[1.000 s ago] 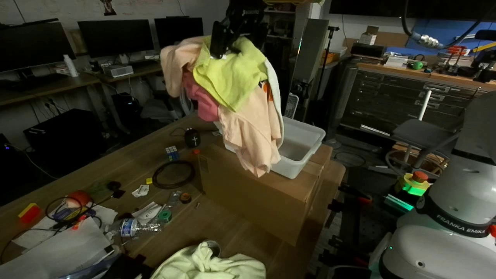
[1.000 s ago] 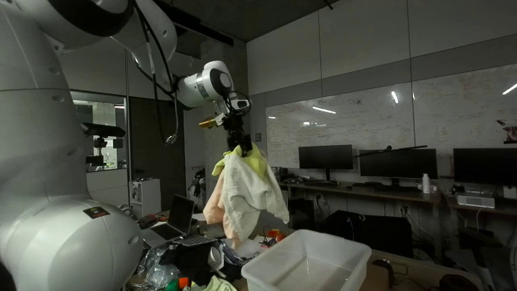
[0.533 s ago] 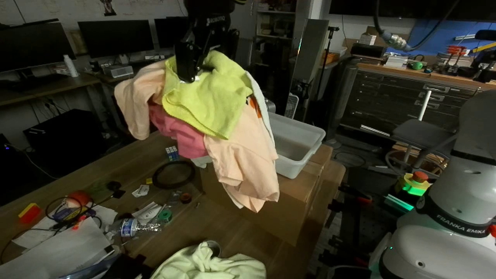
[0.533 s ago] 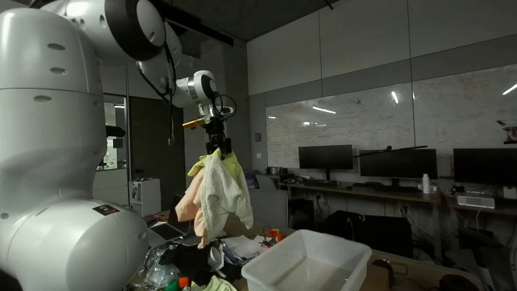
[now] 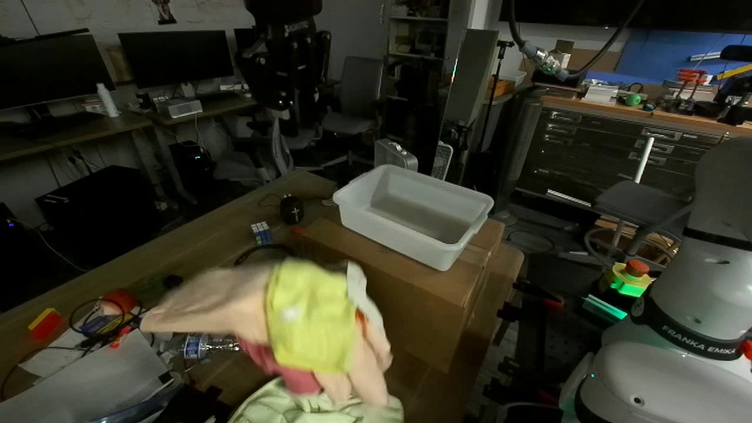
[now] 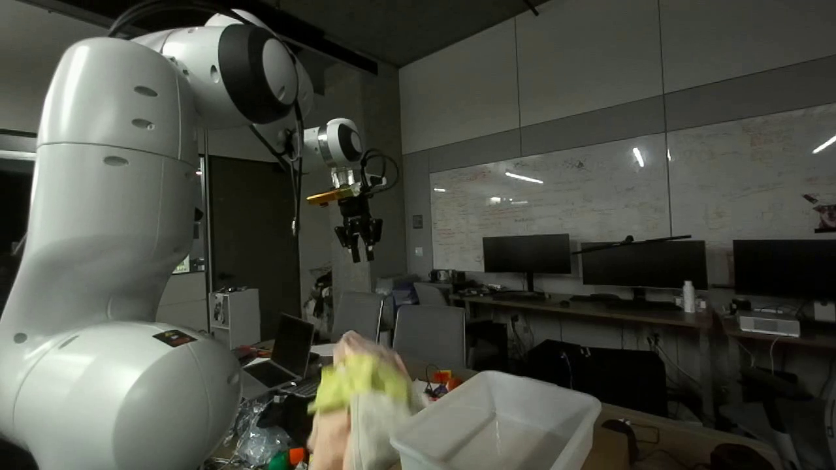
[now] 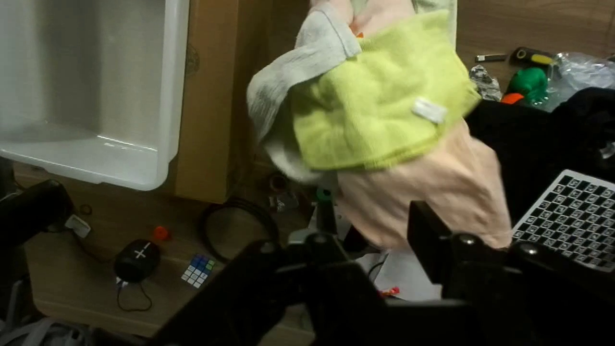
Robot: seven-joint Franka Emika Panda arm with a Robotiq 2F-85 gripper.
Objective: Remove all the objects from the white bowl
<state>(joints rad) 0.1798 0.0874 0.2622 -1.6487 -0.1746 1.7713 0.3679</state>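
Observation:
The white bowl is a white rectangular tub (image 5: pixel 390 236), with a bare floor in both exterior views (image 6: pixel 542 405) and the wrist view (image 7: pixel 173 72). A blurred bundle of cloths is in mid-air above the table, beside the tub. It holds a lime-yellow cloth (image 5: pixel 311 317), a peach cloth (image 5: pixel 229 299), a pink cloth (image 5: pixel 299 379) and a whitish cloth (image 6: pixel 379 424). The yellow cloth (image 7: pixel 384 96) and peach cloth (image 7: pixel 423 187) show below the fingers in the wrist view. My gripper (image 6: pixel 363 253) is high above the bundle, fingers apart (image 7: pixel 372 216), holding nothing.
The tub stands on a cardboard box (image 5: pixel 399 299). A pale green cloth (image 5: pixel 264 408) lies on the table below the bundle. Papers (image 5: pixel 88 382), a water bottle (image 5: pixel 195 345), a puzzle cube (image 5: pixel 261 232) and a black speaker (image 5: pixel 291 210) lie around. A laptop (image 6: pixel 290 352) stands behind.
The gripper moved away from the tub with the cloths, then its fingers parted. The bundle left the fingers and dropped well below them.

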